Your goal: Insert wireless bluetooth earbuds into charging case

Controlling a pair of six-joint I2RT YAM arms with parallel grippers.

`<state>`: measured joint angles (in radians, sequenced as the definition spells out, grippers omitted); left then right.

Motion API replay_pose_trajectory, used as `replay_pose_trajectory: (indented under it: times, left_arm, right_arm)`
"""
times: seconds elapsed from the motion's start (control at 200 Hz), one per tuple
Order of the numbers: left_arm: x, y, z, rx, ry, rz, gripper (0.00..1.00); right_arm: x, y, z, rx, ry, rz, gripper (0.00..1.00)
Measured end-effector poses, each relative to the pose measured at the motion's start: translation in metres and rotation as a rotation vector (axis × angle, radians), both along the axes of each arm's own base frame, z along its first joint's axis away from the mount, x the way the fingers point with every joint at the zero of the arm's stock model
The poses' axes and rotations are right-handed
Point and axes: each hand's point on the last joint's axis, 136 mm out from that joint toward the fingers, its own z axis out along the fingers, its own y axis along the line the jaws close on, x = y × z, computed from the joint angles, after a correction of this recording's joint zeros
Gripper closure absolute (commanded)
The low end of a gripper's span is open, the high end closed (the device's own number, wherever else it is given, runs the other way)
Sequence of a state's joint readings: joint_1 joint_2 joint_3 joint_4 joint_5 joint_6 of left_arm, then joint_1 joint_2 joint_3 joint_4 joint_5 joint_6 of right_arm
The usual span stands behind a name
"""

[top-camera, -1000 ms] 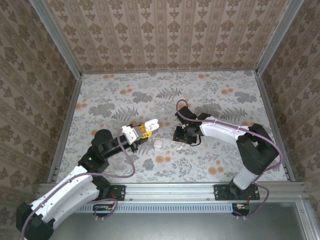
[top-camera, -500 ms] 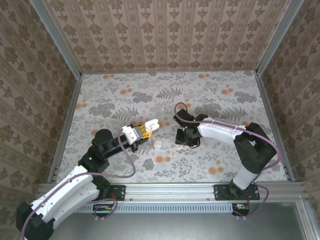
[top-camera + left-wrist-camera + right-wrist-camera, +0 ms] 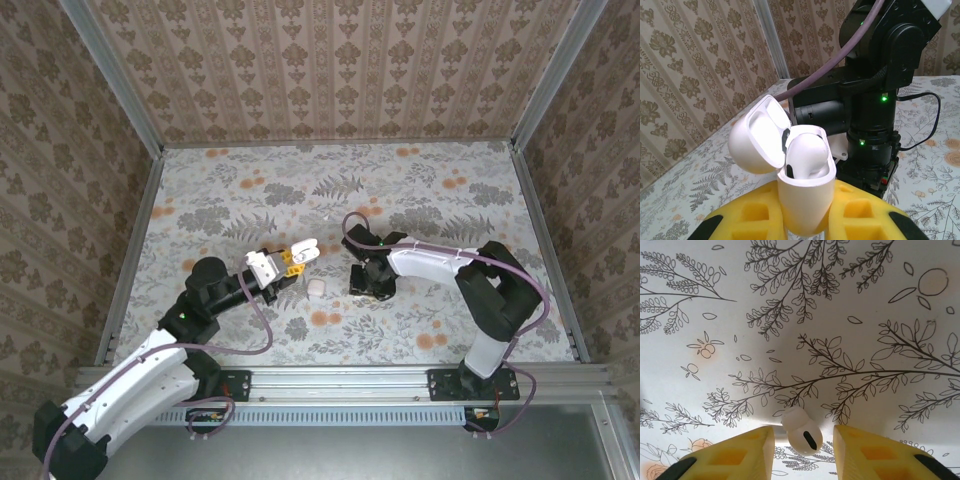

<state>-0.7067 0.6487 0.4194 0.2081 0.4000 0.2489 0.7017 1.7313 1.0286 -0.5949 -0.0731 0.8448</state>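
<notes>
one earbud (image 3: 800,432) lies between the half-open fingers of your right gripper (image 3: 802,430); centre, then close gently. your left gripper (image 3: 805,216) clamps the open charging case (image 3: 807,192).

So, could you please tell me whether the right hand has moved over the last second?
Yes. Seen from above, the right hand has edged slightly toward the near edge of the table, judged against the small white piece, which has not moved.
</notes>
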Motion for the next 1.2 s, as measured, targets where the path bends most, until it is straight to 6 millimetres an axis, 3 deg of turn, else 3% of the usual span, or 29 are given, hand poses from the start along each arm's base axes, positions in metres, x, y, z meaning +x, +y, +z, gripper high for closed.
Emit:
replay_pose_trajectory:
  times: [0.45, 0.855, 0.99, 1.2]
  left_arm:
    - [-0.001, 0.0, 0.0, 0.003, -0.006, -0.005, 1.0]
    - [-0.002, -0.001, 0.0, 0.003, -0.005, -0.011, 1.0]
    - [-0.002, -0.001, 0.0, 0.002, -0.005, -0.017, 1.0]
    - [-0.003, -0.002, 0.0, 0.002, -0.003, -0.023, 1.0]
  right_arm:
    - [0.001, 0.0, -0.004, -0.022, -0.004, 0.014, 0.79]
    - [0.011, -0.006, 0.011, -0.112, -0.075, 0.11, 0.83]
    - [0.013, -0.01, 0.032, -0.138, -0.147, 0.165, 0.84]
    - [0.019, -0.009, 0.087, -0.132, -0.336, 0.251, 0.86]
